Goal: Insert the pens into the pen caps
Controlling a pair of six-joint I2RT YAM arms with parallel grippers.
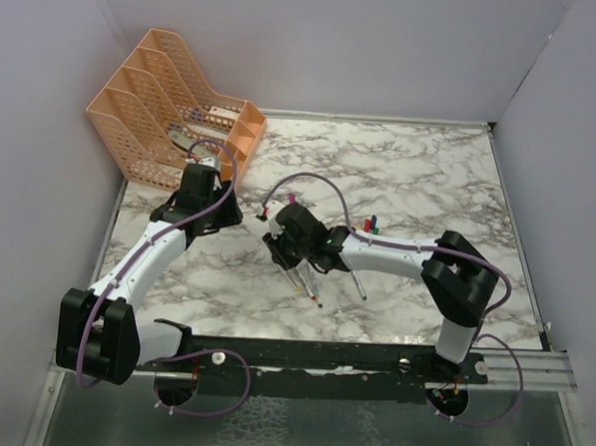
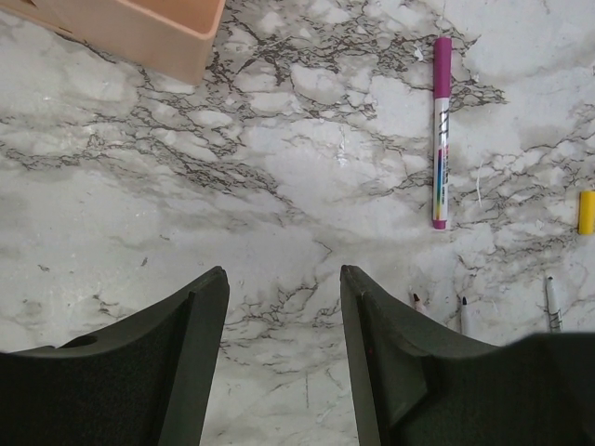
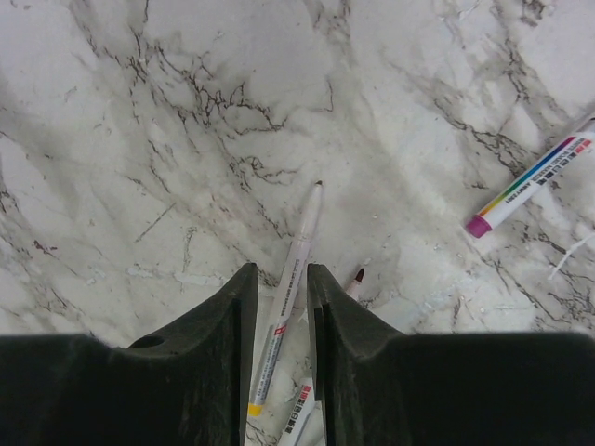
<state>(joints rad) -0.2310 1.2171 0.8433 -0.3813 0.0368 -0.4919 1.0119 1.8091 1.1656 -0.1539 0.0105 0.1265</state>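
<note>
My right gripper (image 3: pixel 282 271) is low over the table, jaws narrowly open astride a pale pen (image 3: pixel 290 307) with a yellow rear end; the pen lies between the fingers and no grip shows. A second pen (image 3: pixel 354 282) with a dark red tip and a third pen (image 3: pixel 303 420) lie just beside it. In the top view these pens (image 1: pixel 307 285) lie under the right gripper (image 1: pixel 298 266). A purple-capped pen (image 2: pixel 441 130) lies ahead of my open, empty left gripper (image 2: pixel 282 279); it also shows in the right wrist view (image 3: pixel 530 190). A yellow cap (image 2: pixel 586 212) lies at the right. Red, green and blue caps (image 1: pixel 370 225) sit by the right forearm.
Orange file trays (image 1: pixel 169 106) stand at the back left, their corner (image 2: pixel 139 28) close to the left gripper (image 1: pixel 233 217). Grey walls enclose the marble table (image 1: pixel 420 179) on three sides. Another pen (image 1: pixel 360 286) lies alone toward the front.
</note>
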